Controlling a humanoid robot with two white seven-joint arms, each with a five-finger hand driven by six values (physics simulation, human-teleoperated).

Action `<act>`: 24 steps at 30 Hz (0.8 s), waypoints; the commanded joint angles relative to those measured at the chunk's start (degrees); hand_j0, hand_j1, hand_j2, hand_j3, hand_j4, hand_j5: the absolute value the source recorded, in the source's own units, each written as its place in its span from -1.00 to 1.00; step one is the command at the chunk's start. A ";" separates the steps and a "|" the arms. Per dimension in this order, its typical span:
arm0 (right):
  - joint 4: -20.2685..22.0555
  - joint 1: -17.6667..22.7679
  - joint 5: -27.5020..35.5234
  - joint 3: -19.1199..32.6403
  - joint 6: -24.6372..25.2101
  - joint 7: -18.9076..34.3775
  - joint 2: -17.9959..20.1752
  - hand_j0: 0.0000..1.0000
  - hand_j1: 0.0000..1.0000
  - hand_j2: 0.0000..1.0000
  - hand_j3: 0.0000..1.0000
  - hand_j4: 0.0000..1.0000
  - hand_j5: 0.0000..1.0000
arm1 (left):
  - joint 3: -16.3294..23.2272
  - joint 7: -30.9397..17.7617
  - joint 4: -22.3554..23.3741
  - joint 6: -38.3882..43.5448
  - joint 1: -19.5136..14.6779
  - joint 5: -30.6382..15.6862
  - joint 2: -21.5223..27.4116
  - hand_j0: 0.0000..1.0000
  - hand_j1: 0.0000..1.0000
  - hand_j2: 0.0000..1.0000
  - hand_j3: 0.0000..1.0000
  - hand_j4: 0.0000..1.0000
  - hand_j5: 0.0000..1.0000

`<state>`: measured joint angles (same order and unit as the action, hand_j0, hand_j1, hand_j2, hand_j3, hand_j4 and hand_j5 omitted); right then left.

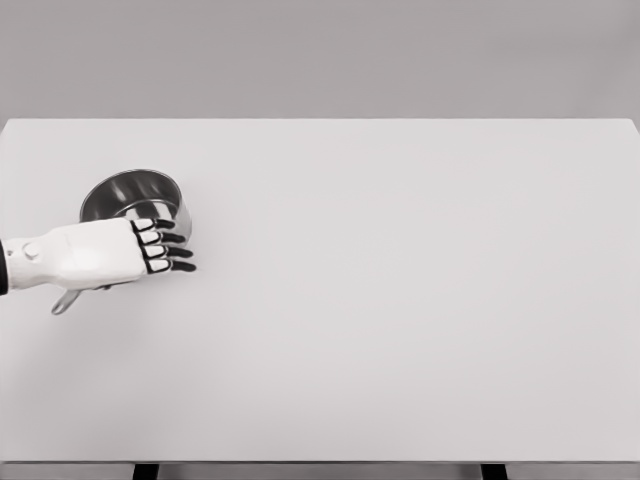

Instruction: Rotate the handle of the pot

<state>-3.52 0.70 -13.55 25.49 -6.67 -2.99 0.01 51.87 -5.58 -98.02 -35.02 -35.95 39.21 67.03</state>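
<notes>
A small steel saucepan (131,196) is seen standing upright on the white table (400,300), in the left part of the surface and well apart from every edge but the left one. Its dark, shiny interior is shown open to the camera. Its handle (66,301) is pointed toward the near left, and only the rounded tip is left visible below the wrist.

The left hand (100,255) is brought in from the left edge and is held across the near side of the saucepan, over the handle. Its dark-tipped fingers (165,252) are extended rightward, side by side and only slightly bent, past the pot's wall. Nothing is seen gripped by them; whether the palm is touching the handle cannot be told.
</notes>
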 commanded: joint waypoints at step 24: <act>0.00 0.00 0.01 0.00 -0.01 0.00 -0.01 1.00 1.00 1.00 1.00 1.00 1.00 | -1.16 0.66 -0.86 0.02 1.49 -7.65 4.33 1.00 1.00 1.00 1.00 1.00 1.00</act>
<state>-3.52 0.70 -13.55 25.49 -6.67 -2.99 0.00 50.75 -5.01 -98.11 -35.02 -34.10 33.98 70.29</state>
